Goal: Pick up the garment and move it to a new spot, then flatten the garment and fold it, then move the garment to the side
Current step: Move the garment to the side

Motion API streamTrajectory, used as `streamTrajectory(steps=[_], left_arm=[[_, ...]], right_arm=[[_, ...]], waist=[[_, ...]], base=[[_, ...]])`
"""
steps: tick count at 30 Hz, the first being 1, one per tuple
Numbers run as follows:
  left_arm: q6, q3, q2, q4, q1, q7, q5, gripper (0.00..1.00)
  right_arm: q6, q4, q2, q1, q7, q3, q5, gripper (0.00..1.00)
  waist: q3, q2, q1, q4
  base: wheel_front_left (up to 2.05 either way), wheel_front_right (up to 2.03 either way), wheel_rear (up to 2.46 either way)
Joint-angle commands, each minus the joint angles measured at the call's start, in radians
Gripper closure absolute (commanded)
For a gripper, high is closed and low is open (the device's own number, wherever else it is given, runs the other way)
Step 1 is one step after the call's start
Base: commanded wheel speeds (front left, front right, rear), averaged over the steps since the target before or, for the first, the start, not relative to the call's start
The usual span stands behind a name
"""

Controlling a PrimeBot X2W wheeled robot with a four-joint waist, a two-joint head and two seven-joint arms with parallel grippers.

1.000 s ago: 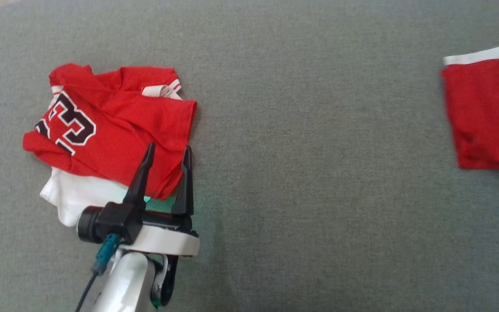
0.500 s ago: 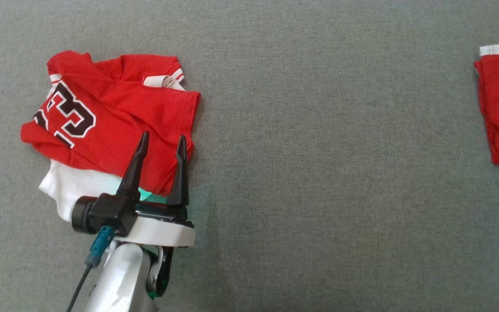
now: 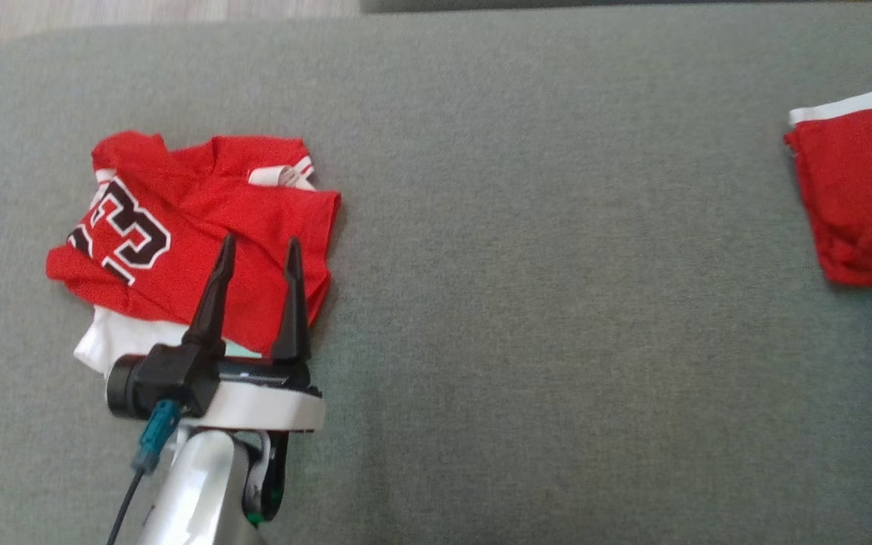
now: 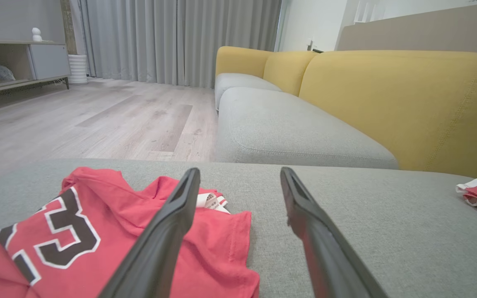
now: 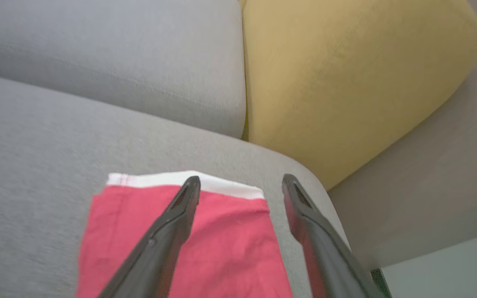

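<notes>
Lying crumpled on the left part of the grey sofa seat [image 3: 557, 318], a red jersey [image 3: 269, 204] with a black, white-edged number is seen. A white garment [image 3: 126, 341] is partly covered by it and shows along its near edge. The left end effector [image 3: 260, 241] is held over the jersey's near right part. Its two dark fingers are spread apart and nothing is gripped between them. In the left wrist view the same end effector [image 4: 239, 170] is seen open, with the jersey [image 4: 222, 248] spread below the left finger and bare grey cushion below the right one.

Well apart from the jersey, the folded red garment [image 3: 860, 197] with a white band along its far edge is laid flat at the right end of the seat. It is cut off by the right edge of the head view. In the right wrist view the right end effector [image 5: 241, 178] is found just above this garment [image 5: 230, 248]. Its fingers are parted, no cloth is pinched between them, and their tips are level with the white band. A yellow backrest [image 5: 346, 82] is seen beyond the seat's rounded corner, and a pale wooden floor [image 4: 97, 116] and grey curtains [image 4: 160, 41] are shown in the left wrist view.
</notes>
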Motion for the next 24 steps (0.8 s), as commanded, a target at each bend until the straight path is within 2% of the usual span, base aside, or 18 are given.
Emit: streamTrajectory(steps=[1, 7, 8, 16, 20, 24], left_arm=[[0.002, 0.043, 0.008, -0.028, 0.006, -0.009, 0.001, 0.00], [0.002, 0.082, 0.008, -0.037, 0.034, -0.009, 0.009, 0.00], [0.002, 0.082, 0.008, -0.037, 0.034, -0.009, 0.009, 0.00], [-0.007, 0.115, 0.008, -0.047, 0.075, -0.009, 0.023, 0.00], [-0.009, 0.109, 0.008, -0.048, 0.087, -0.009, 0.024, 0.00], [-0.012, 0.095, 0.008, -0.044, 0.098, -0.009, 0.026, 0.00]], right_arm=[[0.007, -0.065, 0.004, 0.022, -0.016, 0.006, 0.012, 0.00], [0.007, -0.268, 0.151, 0.076, -0.065, -0.007, 0.091, 0.00], [0.007, -0.268, 0.151, 0.076, -0.065, -0.007, 0.091, 0.00], [0.007, -0.583, 0.424, 0.234, -0.151, -0.061, 0.099, 0.00], [0.007, -0.661, 0.464, 0.348, -0.195, -0.041, 0.109, 0.00], [0.007, -0.649, 0.469, 0.457, -0.246, -0.023, 0.170, 0.00]], waist=[[-0.041, 0.0000, 0.0001, -0.022], [-0.106, 0.0000, 0.0001, -0.045], [-0.106, 0.0000, 0.0001, -0.045], [-0.143, 0.0000, 0.0001, -0.059], [-0.151, 0.0000, 0.0001, -0.052], [-0.162, 0.0000, 0.0001, -0.038]], base=[[0.00, 0.00, 0.00], [0.00, 0.00, 0.00], [0.00, 0.00, 0.00], [0.00, 0.00, 0.00], [0.00, 0.00, 0.00], [0.00, 0.00, 0.00]])
